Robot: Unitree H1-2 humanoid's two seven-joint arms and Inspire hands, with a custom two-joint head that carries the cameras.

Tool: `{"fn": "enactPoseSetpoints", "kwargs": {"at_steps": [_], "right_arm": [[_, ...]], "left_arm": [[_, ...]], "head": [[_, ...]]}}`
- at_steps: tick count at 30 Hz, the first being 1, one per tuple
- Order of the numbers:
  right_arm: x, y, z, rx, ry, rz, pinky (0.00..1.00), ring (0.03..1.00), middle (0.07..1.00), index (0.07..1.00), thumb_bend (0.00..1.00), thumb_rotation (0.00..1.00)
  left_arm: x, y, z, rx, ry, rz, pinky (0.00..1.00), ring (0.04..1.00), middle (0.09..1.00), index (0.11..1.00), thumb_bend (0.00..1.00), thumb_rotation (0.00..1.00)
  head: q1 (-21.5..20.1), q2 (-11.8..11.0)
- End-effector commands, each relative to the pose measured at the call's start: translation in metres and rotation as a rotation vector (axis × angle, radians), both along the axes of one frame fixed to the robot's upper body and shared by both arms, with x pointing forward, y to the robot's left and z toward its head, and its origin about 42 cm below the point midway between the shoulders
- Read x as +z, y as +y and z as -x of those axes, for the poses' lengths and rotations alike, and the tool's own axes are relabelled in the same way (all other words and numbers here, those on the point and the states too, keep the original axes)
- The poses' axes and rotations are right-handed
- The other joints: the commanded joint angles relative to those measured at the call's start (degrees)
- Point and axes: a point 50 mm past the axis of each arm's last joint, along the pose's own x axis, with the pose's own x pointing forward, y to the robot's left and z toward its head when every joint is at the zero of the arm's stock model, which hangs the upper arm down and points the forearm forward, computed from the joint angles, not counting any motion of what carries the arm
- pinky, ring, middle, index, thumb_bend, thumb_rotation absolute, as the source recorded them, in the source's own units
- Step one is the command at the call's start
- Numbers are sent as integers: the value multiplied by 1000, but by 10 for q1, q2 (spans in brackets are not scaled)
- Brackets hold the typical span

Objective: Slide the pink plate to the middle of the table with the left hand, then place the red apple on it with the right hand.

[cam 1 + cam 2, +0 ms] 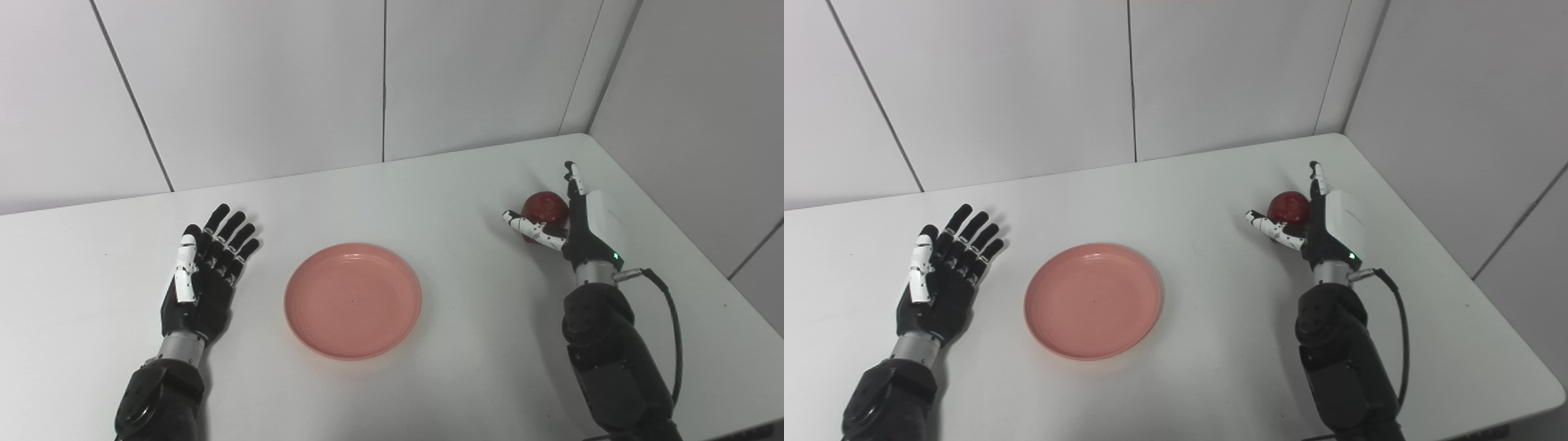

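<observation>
White table (pixel 429 184): right hand (pixel 576 223) cupping red apple (pixel 546 207).

You have the plate (pixel 353 300) lying flat near the middle of the counter (pixel 429 380), a little toward its front edge. To its left, apart from it, the left robot hand (pixel 205 275) lies over the counter with its fingers spread and pointing toward the back wall (pixel 257 79). Well to the plate's right and farther back sits the apple (pixel 545 208), near the counter's right rear corner. The right robot hand (pixel 566 226) stands just beside the apple on its right, thumb reaching under its front, fingers rising alongside.
</observation>
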Motion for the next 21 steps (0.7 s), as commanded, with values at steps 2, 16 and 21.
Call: {"fn": "enactPoseSetpoints", "kwargs": {"at_steps": [2,16,21], "right_arm": [[22,-2,-11,4,-44,16,692,817,879,927,1000,538],[22,-3,-14,7,-25,18,724,831,869,889,1000,424],[22,-7,-16,-10,-10,30,727,827,864,879,1000,398]], "left_arm": [[-46,15,25,33,195,-47,889,887,891,878,326,1000],[-45,15,26,30,198,-37,885,881,888,875,326,1000],[-44,15,26,29,198,-36,885,883,890,877,319,1000]], "head": [[1,0],[1,1],[1,1]]}}
